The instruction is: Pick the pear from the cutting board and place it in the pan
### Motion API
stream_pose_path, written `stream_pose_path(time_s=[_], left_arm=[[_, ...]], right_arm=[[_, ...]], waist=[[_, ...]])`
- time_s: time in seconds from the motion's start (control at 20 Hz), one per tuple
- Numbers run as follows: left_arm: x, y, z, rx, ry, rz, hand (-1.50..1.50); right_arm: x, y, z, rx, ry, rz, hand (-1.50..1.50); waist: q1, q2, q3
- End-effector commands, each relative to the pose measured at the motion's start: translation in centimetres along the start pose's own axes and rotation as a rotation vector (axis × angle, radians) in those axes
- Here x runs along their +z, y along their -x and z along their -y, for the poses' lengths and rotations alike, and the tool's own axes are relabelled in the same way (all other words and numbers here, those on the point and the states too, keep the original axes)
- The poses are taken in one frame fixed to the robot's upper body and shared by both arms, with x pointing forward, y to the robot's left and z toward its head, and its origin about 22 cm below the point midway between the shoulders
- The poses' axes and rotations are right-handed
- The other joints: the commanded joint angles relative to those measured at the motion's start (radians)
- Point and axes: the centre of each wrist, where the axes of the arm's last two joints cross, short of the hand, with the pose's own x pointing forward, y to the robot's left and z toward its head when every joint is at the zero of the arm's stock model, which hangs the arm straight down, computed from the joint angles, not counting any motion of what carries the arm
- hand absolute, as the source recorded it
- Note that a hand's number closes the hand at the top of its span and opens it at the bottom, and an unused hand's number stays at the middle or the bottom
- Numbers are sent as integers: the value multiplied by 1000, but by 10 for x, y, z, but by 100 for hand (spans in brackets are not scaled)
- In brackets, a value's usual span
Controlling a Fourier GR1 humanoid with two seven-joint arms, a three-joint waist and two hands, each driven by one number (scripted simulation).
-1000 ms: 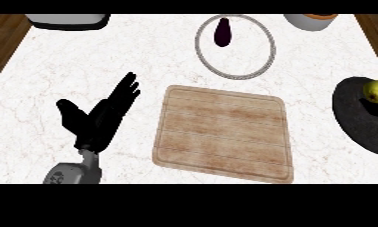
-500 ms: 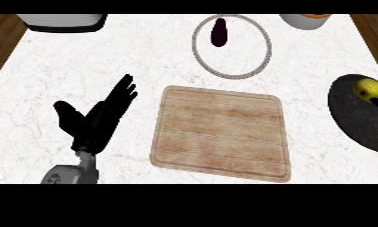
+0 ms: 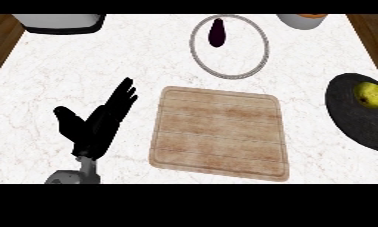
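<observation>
Pear [image 3: 367, 93] is seen lying in dark pan [image 3: 353, 113] at worktop's [image 3: 88, 66] right edge, apart from bare cutting board [image 3: 218, 133]. Left hand [image 3: 100, 121] is held open w/ fingers straight, left of board.

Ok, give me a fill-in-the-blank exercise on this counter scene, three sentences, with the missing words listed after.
1. The pear lies in the dark ____ at the view's right edge.
2. The wooden cutting board has ____ lying on it.
3. The dark purple vegetable lies on the round ____ beyond the cutting board.
The left hand shows open at the lower left; the right hand is out of view.

Missing words: pan; nothing; plate
</observation>
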Motion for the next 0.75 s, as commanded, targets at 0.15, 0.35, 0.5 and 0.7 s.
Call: stream_pose_path(time_s=[0.15, 0.35, 0.5, 0.7], left_arm=[[0, -5, 6, -3, 0, 0, 0], [-11, -13, 3, -16, 7, 8, 0], [-18, 24, -13, 13, -33, -5, 0], [-1, -1, 9, -10, -5, -13, 0]], right_arm=[[36, 12, 62, -67, -83, 44, -150], [38, 11, 69, -49, -111, 30, -150], [43, 11, 79, -43, -136, 35, -150], [51, 22, 67, -49, -149, 47, -150]], waist=[[-6, -3, -1], [-6, -4, -2], [-13, -2, -2], [-5, -6, -2]])
